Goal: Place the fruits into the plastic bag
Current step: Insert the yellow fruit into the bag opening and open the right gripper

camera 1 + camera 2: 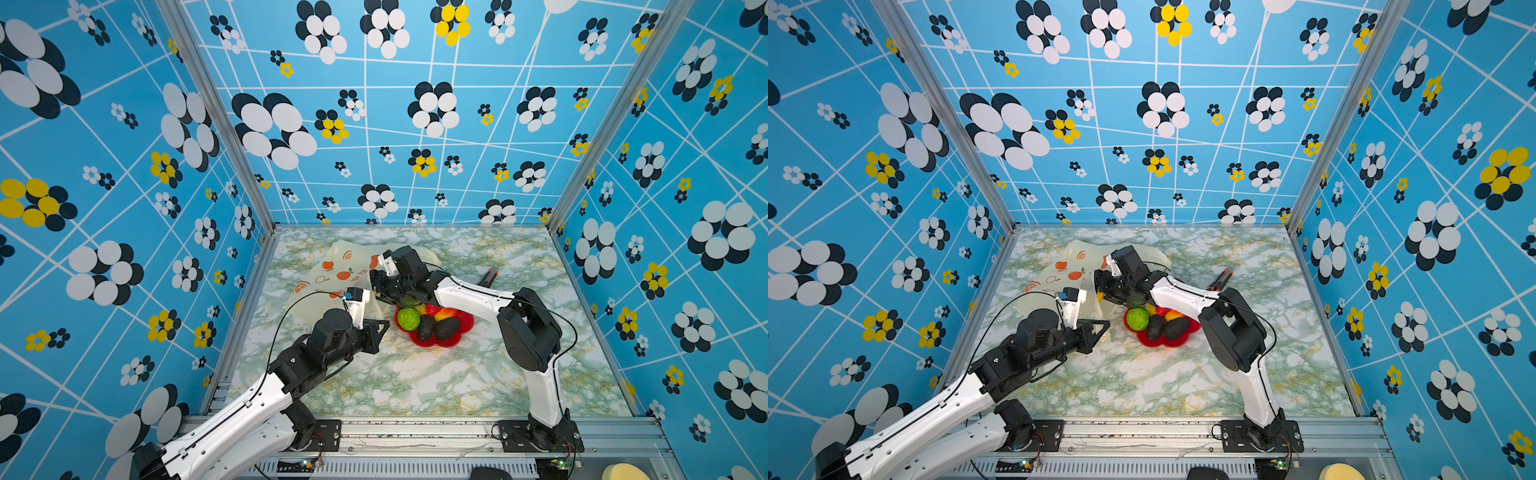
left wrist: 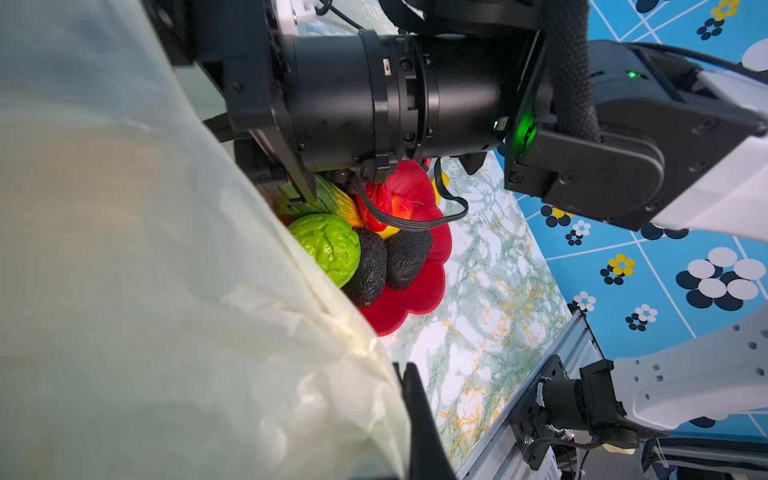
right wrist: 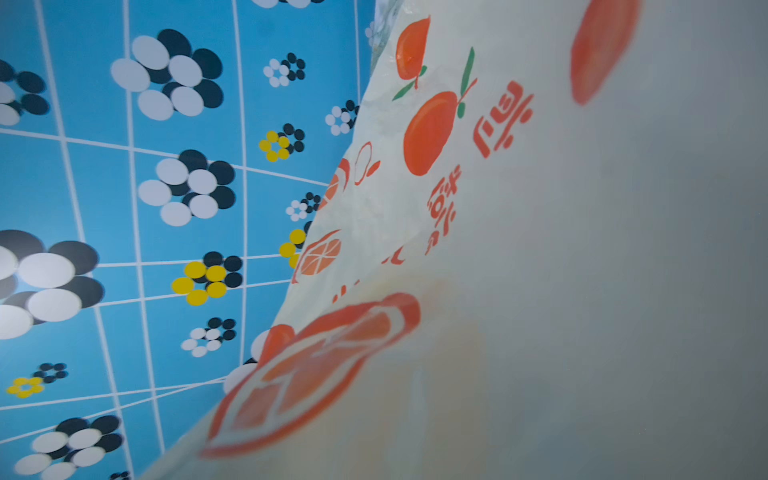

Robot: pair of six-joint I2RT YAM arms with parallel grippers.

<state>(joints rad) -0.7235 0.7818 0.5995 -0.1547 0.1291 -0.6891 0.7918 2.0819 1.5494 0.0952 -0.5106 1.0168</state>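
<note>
Far left on the bench (image 1: 415,386), the left gripper (image 1: 382,325) clamps the bag (image 1: 320,266) open for the right gripper (image 1: 375,284), whose state I cannot tell.

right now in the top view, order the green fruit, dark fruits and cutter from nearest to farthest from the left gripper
1. Green fruit, left edge of the plate, right beside the left gripper, which holds the bag.
2. Dark fruits, mid-plate, just right of the green one.
3. Cutter, far back right, behind the right arm.
</note>
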